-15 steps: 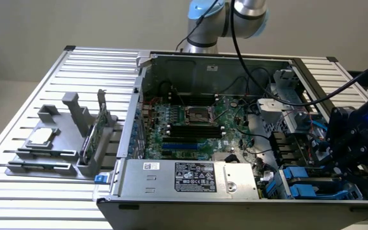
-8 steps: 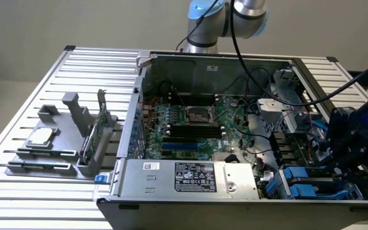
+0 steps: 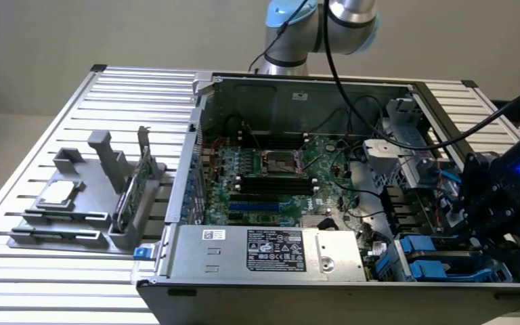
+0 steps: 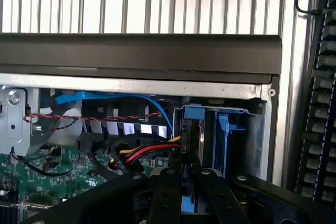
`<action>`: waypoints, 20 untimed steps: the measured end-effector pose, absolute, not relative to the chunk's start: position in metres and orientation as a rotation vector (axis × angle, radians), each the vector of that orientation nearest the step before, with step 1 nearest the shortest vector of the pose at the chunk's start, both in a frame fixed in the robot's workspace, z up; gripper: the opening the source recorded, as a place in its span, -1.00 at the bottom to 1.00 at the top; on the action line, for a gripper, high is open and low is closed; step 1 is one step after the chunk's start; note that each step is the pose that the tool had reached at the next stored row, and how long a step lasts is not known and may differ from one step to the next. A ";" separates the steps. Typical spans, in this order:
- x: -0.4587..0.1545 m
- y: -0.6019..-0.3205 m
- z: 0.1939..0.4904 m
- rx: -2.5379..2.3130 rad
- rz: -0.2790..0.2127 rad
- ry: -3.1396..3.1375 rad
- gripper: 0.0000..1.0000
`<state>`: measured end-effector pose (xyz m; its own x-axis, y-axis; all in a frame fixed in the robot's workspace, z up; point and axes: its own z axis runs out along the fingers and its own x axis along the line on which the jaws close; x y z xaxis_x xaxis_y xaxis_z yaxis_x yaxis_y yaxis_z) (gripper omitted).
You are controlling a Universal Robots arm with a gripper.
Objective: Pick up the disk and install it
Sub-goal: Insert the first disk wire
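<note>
In the wrist view the disk (image 4: 191,129) stands on edge, a thin dark slab framed by its blue carrier. My gripper (image 4: 190,174) is starting to open around it, one black finger (image 4: 169,187) on each side. The disk sits down in the drive bay (image 4: 231,129) at the corner of the open computer case, beside a blue plastic rail. In the exterior view my gripper (image 3: 481,230) hangs low over the blue drive carriers (image 3: 427,247) at the case's corner on the exterior view's right. The arm hides the disk there.
The open case (image 3: 287,88) holds the motherboard (image 3: 269,176), a power supply (image 3: 273,250) and red, yellow and black cables (image 4: 142,153) next to the bay. A grey fixture (image 3: 70,223) on the exterior view's left carries a silver CPU chip (image 3: 59,194) and a green card (image 3: 133,186).
</note>
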<state>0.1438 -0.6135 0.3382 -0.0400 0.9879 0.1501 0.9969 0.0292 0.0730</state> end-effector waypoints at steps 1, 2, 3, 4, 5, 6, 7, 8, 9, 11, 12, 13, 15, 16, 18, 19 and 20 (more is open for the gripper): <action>0.144 -0.613 0.338 -2.136 -0.244 -2.212 -0.66; 0.144 -0.613 0.338 -2.136 -0.245 -2.213 -0.66; 0.144 -0.613 0.338 -2.137 -0.246 -2.213 -0.66; 0.144 -0.614 0.337 -2.137 -0.247 -2.214 -0.66; 0.144 -0.614 0.337 -2.138 -0.249 -2.214 -0.66; 0.144 -0.613 0.337 -2.138 -0.250 -2.215 -0.66; 0.144 -0.613 0.337 -2.138 -0.251 -2.215 -0.66; 0.144 -0.613 0.336 -2.138 -0.251 -2.216 -0.66; 0.144 -0.613 0.336 -2.139 -0.252 -2.216 -0.66; 0.143 -0.614 0.336 -2.139 -0.253 -2.216 -0.66; 0.143 -0.614 0.336 -2.139 -0.253 -2.216 -0.66; 0.143 -0.614 0.336 -2.139 -0.253 -2.216 -0.66; 0.143 -0.614 0.336 -2.140 -0.253 -2.215 -0.66; 0.143 -0.614 0.335 -2.140 -0.253 -2.215 -0.66; 0.143 -0.614 0.335 -2.141 -0.253 -2.215 -0.66; 0.143 -0.613 0.336 -2.141 -0.252 -2.214 -0.66; 0.143 -0.613 0.336 -2.142 -0.252 -2.214 -0.66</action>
<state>0.1426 -0.6134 0.3355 -0.0390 0.9880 0.1492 0.9963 0.0270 0.0818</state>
